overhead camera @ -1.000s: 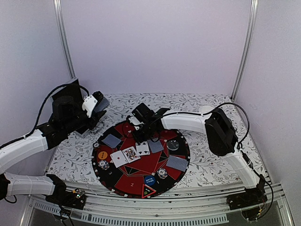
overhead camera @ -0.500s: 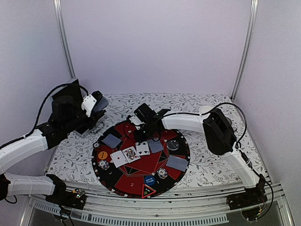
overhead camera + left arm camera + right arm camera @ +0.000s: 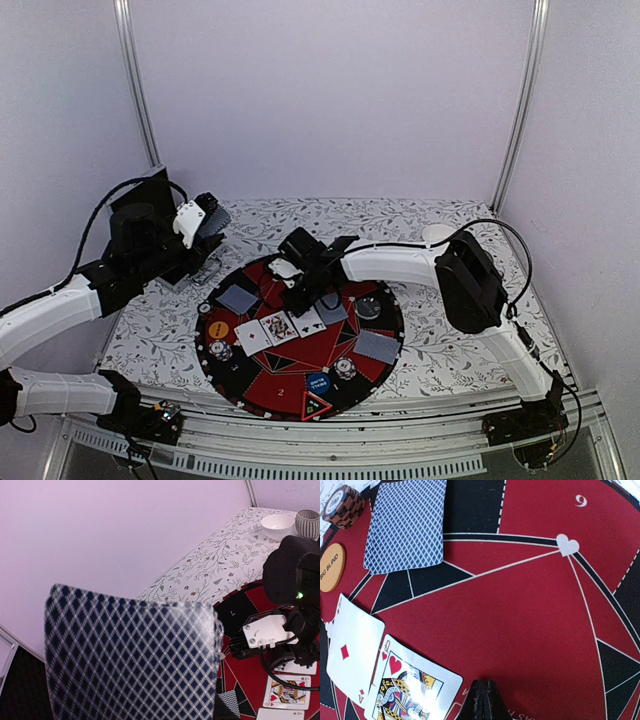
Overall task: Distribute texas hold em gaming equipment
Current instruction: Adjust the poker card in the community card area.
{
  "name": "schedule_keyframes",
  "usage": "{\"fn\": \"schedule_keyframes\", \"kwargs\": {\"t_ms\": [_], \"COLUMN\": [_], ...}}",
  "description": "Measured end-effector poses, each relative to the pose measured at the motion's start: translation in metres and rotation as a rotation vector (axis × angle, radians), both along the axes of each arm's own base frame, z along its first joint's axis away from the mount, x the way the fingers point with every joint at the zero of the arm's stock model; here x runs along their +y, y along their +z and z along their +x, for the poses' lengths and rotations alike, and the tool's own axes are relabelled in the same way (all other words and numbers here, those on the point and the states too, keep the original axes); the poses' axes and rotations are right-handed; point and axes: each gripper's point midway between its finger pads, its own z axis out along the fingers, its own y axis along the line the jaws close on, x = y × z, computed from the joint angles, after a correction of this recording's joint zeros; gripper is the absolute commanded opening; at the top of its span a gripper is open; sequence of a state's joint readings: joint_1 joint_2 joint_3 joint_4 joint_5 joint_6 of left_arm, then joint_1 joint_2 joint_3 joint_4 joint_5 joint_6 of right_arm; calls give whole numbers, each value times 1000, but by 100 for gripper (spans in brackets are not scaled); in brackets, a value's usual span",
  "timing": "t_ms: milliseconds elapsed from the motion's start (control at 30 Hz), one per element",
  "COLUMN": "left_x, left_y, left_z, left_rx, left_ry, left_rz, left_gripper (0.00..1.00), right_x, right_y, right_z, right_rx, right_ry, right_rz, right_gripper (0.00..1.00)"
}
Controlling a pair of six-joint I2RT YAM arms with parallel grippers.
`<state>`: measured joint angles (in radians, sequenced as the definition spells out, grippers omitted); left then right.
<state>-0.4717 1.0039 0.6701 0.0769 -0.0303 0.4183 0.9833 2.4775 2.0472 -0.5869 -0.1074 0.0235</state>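
Observation:
My left gripper hangs over the table's left side, shut on a deck of blue-checked cards that hides its fingers in the left wrist view. The round red and black mat carries three face-up cards and face-down cards. An orange button, a blue button, a triangle marker and chip stacks also lie on it. My right gripper is shut and empty, low over the red felt just right of the queen of hearts.
A white bowl and a ribbed grey cup stand at the table's far right. The right arm reaches across the mat's far half. Walls close in the back and both sides.
The right gripper has shifted slightly nearer over the mat, still shut. The left arm and its deck have not moved.

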Motion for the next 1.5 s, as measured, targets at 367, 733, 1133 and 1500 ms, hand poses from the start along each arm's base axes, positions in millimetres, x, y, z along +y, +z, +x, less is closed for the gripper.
{"fn": "schedule_keyframes", "kwargs": {"t_ms": [367, 733, 1133, 1500], "left_x": [0, -3, -6, -7], "left_y": [0, 0, 0, 0], "left_z": [0, -1, -3, -3], "left_rx": [1, 3, 6, 6], "left_ry": [-3, -20, -42, -42], "left_rz": [0, -5, -10, -10], "left_gripper": [42, 42, 42, 43], "right_x": [11, -102, -149, -126], "right_y": [24, 88, 0, -2], "right_z": [-9, 69, 80, 58], "right_rx": [46, 2, 71, 56], "right_ry": [36, -272, -363, -285], "right_rz": [51, 115, -80, -93], "right_gripper": [9, 9, 6, 6]}}
